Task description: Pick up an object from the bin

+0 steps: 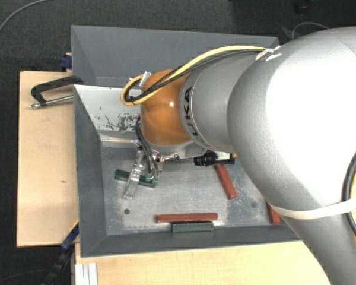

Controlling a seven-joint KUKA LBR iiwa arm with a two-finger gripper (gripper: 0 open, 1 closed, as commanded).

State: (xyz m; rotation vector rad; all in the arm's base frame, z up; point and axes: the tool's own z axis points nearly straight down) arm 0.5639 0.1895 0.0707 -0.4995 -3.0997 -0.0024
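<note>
My gripper (145, 167) reaches down from under the orange wrist cover to the bin floor, left of the middle. It stands right over a small dark green thing (122, 174) that lies flat there and runs from left of the gripper to under it. A thin silvery part sticks out toward the front left beneath it. A black pen-like thing (209, 158) lies just right of the gripper, partly under the arm.
A red stick (226, 181) lies slanted at the middle right. Along the front wall rests a long reddish-brown bar (186, 218) with a dark green piece (193, 227) beside it. Another red piece (274, 214) peeks out under the arm, and a small dark speck (127, 211) lies at the front left.
</note>
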